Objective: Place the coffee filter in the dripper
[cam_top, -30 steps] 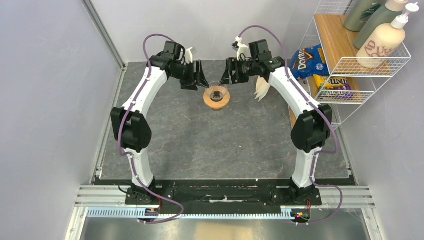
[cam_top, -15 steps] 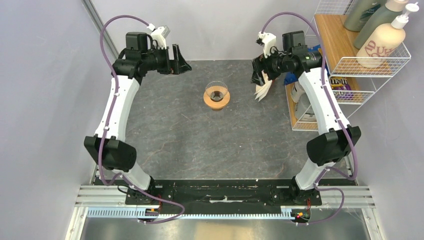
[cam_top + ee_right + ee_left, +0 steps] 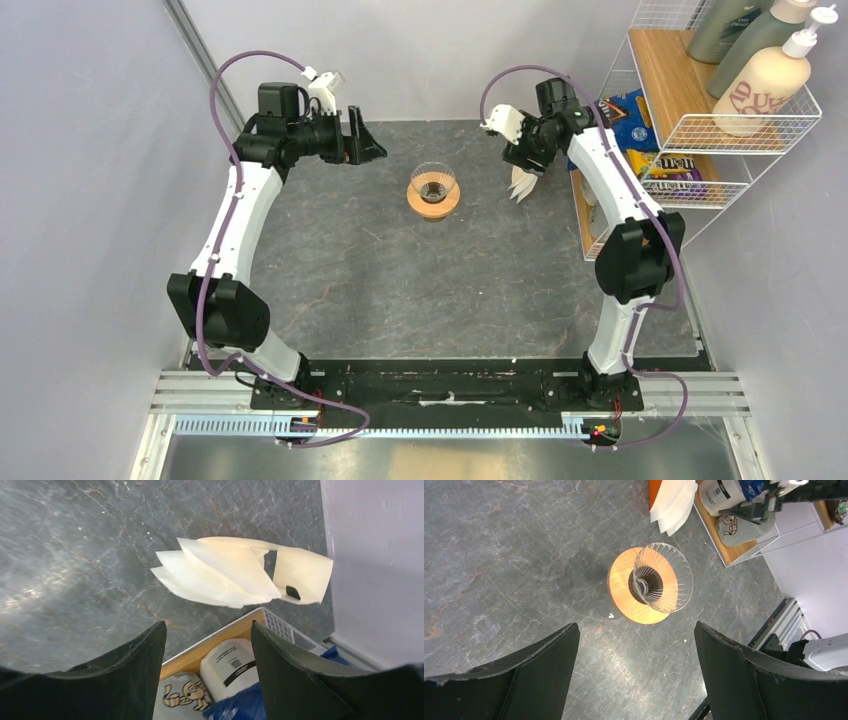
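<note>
a second ago both tools sat close on either side of the dripper point(image 3: 434, 190); since then they have drawn apart. the left tool point(image 3: 358, 142) has backed off toward the far left of the bench point(image 3: 400, 290) and hangs there released, jaws wide with nothing between them. its wrist view shows the dripper in plain sight below, still empty. the right tool point(image 3: 521, 160) has swung round and now points down over the filters point(image 3: 522, 182), a fanned white stack lying on the bench near the dripper on its right, by the foot of the rack point(image 3: 660, 75). its jaws are apart too, grasping nothing, with the stack ahead of them rather than between them. so no filter is lifted yet. i judge the right arm is lining up for the pick, and peeling one thin sheet off the fan looks the tricky part.
</note>
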You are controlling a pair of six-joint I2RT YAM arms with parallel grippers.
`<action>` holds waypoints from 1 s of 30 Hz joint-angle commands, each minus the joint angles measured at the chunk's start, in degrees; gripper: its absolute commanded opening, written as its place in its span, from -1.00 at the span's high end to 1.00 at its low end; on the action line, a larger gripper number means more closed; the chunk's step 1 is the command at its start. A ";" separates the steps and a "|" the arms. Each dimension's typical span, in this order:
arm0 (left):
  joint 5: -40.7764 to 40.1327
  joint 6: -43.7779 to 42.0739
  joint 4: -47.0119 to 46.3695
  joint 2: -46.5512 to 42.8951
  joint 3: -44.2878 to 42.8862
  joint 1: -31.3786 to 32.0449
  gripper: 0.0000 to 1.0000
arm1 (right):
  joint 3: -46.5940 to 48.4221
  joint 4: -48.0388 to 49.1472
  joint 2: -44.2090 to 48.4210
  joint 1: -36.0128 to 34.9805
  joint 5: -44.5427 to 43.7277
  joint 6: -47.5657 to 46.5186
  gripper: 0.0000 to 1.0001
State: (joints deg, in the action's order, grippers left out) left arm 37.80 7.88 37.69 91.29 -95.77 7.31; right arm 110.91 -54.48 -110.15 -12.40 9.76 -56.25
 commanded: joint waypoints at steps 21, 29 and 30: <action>3.11 5.21 -3.24 -2.23 1.71 -2.65 -0.84 | 0.00 10.36 -12.68 -0.33 -3.10 -19.41 -0.41; 3.07 5.32 -3.33 -2.33 1.72 -2.65 -0.84 | -1.95 11.66 -13.53 -0.30 -4.27 -23.66 -0.41; 3.07 5.35 -3.33 -2.33 1.72 -2.62 -0.84 | -2.16 11.84 -13.81 -0.32 -4.82 -24.39 -0.41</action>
State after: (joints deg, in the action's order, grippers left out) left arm 39.57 11.75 36.25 91.11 -93.89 4.89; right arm 109.27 -44.99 -123.09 -12.53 6.44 -77.10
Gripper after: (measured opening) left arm 0.918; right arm 0.706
